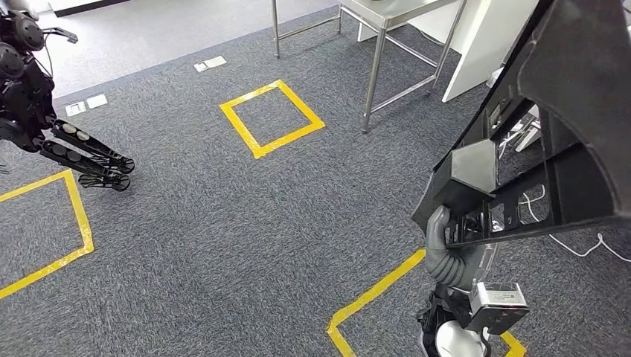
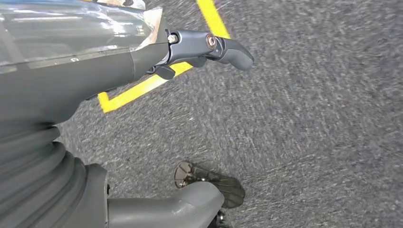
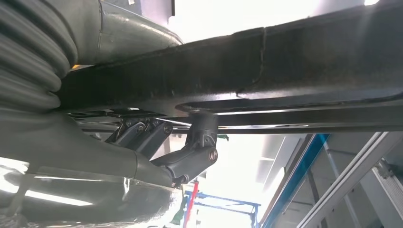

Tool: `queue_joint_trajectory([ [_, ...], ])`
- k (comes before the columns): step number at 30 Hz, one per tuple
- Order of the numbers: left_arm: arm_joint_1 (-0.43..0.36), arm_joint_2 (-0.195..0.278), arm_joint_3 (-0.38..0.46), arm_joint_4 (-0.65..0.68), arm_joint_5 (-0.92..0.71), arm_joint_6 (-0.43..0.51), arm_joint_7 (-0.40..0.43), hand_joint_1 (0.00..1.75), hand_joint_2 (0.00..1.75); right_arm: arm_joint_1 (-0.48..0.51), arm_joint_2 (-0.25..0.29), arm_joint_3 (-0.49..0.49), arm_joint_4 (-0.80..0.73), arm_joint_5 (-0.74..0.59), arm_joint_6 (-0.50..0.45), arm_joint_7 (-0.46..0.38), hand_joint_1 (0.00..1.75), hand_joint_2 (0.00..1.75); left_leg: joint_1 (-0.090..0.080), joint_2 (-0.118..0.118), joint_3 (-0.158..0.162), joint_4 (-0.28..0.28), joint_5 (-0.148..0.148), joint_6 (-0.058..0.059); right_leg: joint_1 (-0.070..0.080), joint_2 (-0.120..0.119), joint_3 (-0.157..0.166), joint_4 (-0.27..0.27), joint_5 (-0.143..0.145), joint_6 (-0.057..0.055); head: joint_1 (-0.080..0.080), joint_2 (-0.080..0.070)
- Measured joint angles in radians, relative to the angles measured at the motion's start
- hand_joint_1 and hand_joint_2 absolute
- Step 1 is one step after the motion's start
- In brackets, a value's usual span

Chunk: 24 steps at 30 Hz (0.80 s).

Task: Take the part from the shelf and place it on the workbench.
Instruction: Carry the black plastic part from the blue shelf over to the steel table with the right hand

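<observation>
The part (image 1: 573, 126) is a large black plastic frame with ribs and openings, held up at the right of the head view. My right hand (image 1: 445, 242) grips its lower edge from beneath. In the right wrist view the dark fingers (image 3: 197, 152) curl up against the part's long black bar (image 3: 294, 66). My left hand (image 1: 100, 165) hangs out to the left over the carpet, fingers stretched and holding nothing. The left wrist view has its fingers (image 2: 223, 47) straight above grey carpet. A steel-legged workbench (image 1: 387, 18) stands at the far top.
Grey carpet carries yellow tape squares: one ahead (image 1: 272, 119), one at the left (image 1: 74, 223), one by my feet (image 1: 372, 297). White panels (image 1: 484, 44) stand beyond the workbench. White cables (image 1: 588, 249) lie on the floor at the right.
</observation>
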State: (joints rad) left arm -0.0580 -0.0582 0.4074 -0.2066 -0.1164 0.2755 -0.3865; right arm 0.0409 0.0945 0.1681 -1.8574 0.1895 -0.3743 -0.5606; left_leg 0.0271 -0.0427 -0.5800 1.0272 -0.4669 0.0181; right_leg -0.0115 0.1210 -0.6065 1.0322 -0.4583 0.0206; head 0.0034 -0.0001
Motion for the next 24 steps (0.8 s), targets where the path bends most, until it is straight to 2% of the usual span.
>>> queue_joint_trajectory([
  [1,-0.001,-0.001,0.000,0.000,0.000,0.000,-0.002,0.00,1.75,0.000,0.000,-0.001,0.000,0.001,0.000,0.000,1.75,1.75,0.001,0.012,0.003,-0.006,0.003,0.006,0.001,-0.027,-0.014,0.025,-0.012,0.001,0.003,0.000],
  [3,-0.001,-0.001,0.000,-0.001,-0.002,-0.002,-0.004,0.00,1.75,0.000,0.000,-0.003,0.000,0.002,0.000,-0.001,1.75,1.75,0.000,0.038,0.006,-0.011,0.005,0.013,0.000,-0.086,-0.069,0.131,-0.057,-0.003,0.008,0.000],
  [5,0.003,0.000,0.000,0.000,-0.006,-0.009,0.000,0.00,1.75,0.003,-0.001,-0.004,0.000,0.003,-0.001,-0.001,1.75,1.75,-0.001,0.068,0.006,-0.011,0.003,0.015,-0.003,-0.104,-0.128,0.240,-0.091,-0.001,0.011,0.000],
  [6,0.004,0.001,0.000,0.000,-0.010,-0.015,0.004,0.00,1.75,0.005,-0.002,-0.004,0.001,0.002,-0.001,-0.001,1.75,1.75,-0.001,0.082,0.006,-0.011,0.001,0.014,-0.005,-0.108,-0.135,0.251,-0.090,0.005,0.011,0.000],
  [7,0.005,0.001,0.000,0.000,-0.013,-0.022,0.009,0.00,1.75,0.006,-0.002,-0.005,0.001,0.002,-0.001,-0.001,1.75,1.75,-0.001,0.095,0.006,-0.011,0.000,0.013,-0.008,-0.115,-0.120,0.224,-0.075,0.014,0.012,0.000],
  [8,0.005,0.001,0.000,0.000,-0.017,-0.027,0.013,0.00,1.75,0.007,-0.003,-0.006,0.001,0.002,-0.001,-0.001,1.75,1.75,0.000,0.107,0.008,-0.011,-0.002,0.009,-0.012,-0.132,-0.088,0.164,-0.053,0.024,0.012,0.000],
  [9,0.005,0.002,0.000,0.000,-0.019,-0.031,0.017,0.00,1.75,0.007,-0.004,-0.007,0.001,0.001,-0.001,-0.001,1.75,1.75,-0.002,0.118,0.011,-0.009,-0.006,0.003,-0.013,-0.161,-0.050,0.096,-0.032,0.030,0.013,0.000],
  [10,0.005,0.002,0.000,0.000,-0.021,-0.033,0.019,0.00,1.75,0.006,-0.004,-0.007,0.001,0.000,-0.001,-0.002,1.75,1.75,-0.004,0.128,0.014,-0.008,-0.010,-0.004,-0.012,-0.184,-0.018,0.041,-0.016,0.031,0.014,0.000],
  [11,0.005,0.004,0.000,0.000,-0.021,-0.034,0.020,0.00,1.75,0.006,-0.004,-0.008,0.001,0.000,-0.001,-0.002,1.75,1.75,-0.007,0.138,0.019,-0.008,-0.015,-0.012,-0.010,-0.200,0.003,0.008,-0.008,0.026,0.013,0.000],
  [12,0.005,0.005,0.000,0.000,-0.021,-0.034,0.021,0.00,1.75,0.006,-0.004,-0.009,0.001,-0.001,-0.001,-0.002,1.75,1.75,-0.009,0.149,0.025,-0.008,-0.019,-0.019,-0.007,-0.202,0.009,-0.002,-0.006,0.018,0.012,0.000],
  [14,0.003,0.005,0.000,0.000,-0.022,-0.035,0.024,0.00,1.75,0.008,-0.004,-0.012,0.000,-0.002,-0.001,-0.002,1.75,1.75,-0.002,0.164,0.035,-0.006,-0.026,-0.031,-0.009,-0.173,0.011,-0.003,-0.004,0.001,0.007,0.000],
  [15,0.001,0.004,0.000,0.000,-0.023,-0.035,0.025,0.00,1.75,0.008,-0.004,-0.013,0.000,-0.003,-0.001,-0.003,1.75,1.75,0.002,0.151,0.035,0.007,-0.037,-0.036,-0.011,-0.160,0.013,-0.003,-0.003,-0.006,0.007,0.000],
  [16,-0.001,0.004,0.000,0.000,-0.025,-0.035,0.025,0.00,1.75,0.008,-0.003,-0.014,0.000,-0.003,-0.001,-0.003,1.75,1.75,0.006,0.127,0.025,0.036,-0.058,-0.040,-0.013,-0.148,0.015,-0.004,-0.001,-0.014,0.005,0.000],
  [18,0.000,0.004,0.000,0.000,-0.030,-0.034,0.026,0.00,1.75,0.009,-0.002,-0.014,0.000,-0.003,-0.001,-0.004,1.75,1.75,0.007,0.067,-0.026,0.154,-0.122,-0.041,-0.010,-0.124,0.017,-0.005,-0.001,-0.026,0.003,0.000],
  [19,0.002,0.004,0.000,0.000,-0.032,-0.033,0.027,0.00,1.75,0.010,-0.001,-0.014,0.000,-0.003,-0.001,-0.004,1.75,1.75,0.005,0.052,-0.061,0.222,-0.151,-0.038,-0.006,-0.111,0.017,-0.004,-0.001,-0.031,0.002,0.000],
  [20,0.005,0.004,0.000,0.000,-0.034,-0.032,0.027,0.00,1.75,0.012,0.000,-0.015,0.000,-0.003,-0.001,-0.004,1.75,1.75,0.004,0.045,-0.091,0.273,-0.166,-0.035,-0.002,-0.096,0.017,-0.004,-0.001,-0.033,0.002,0.000],
  [21,0.006,0.004,0.000,0.000,-0.035,-0.031,0.028,0.00,1.75,0.014,0.000,-0.015,0.000,-0.003,-0.001,-0.004,1.75,1.75,0.003,0.042,-0.107,0.290,-0.160,-0.031,0.001,-0.081,0.018,-0.004,0.000,-0.034,0.002,0.000],
  [22,0.007,0.004,0.000,0.000,-0.036,-0.030,0.028,0.00,1.75,0.015,0.000,-0.016,0.000,-0.003,-0.001,-0.004,1.75,1.75,0.001,0.039,-0.104,0.268,-0.133,-0.025,0.004,-0.067,0.020,-0.004,0.000,-0.035,0.002,0.000],
  [23,0.006,0.005,0.000,0.000,-0.037,-0.029,0.028,0.00,1.75,0.016,0.000,-0.016,0.000,-0.003,-0.001,-0.005,1.75,1.75,-0.001,0.031,-0.084,0.211,-0.093,-0.017,0.006,-0.052,0.022,-0.004,0.000,-0.035,0.002,0.000],
  [24,0.006,0.006,0.000,0.000,-0.037,-0.028,0.028,0.00,1.75,0.016,0.001,-0.016,0.000,-0.003,-0.001,-0.005,1.75,1.75,-0.003,0.009,-0.055,0.139,-0.054,-0.008,0.007,-0.040,0.024,-0.004,0.000,-0.035,0.002,0.000],
])
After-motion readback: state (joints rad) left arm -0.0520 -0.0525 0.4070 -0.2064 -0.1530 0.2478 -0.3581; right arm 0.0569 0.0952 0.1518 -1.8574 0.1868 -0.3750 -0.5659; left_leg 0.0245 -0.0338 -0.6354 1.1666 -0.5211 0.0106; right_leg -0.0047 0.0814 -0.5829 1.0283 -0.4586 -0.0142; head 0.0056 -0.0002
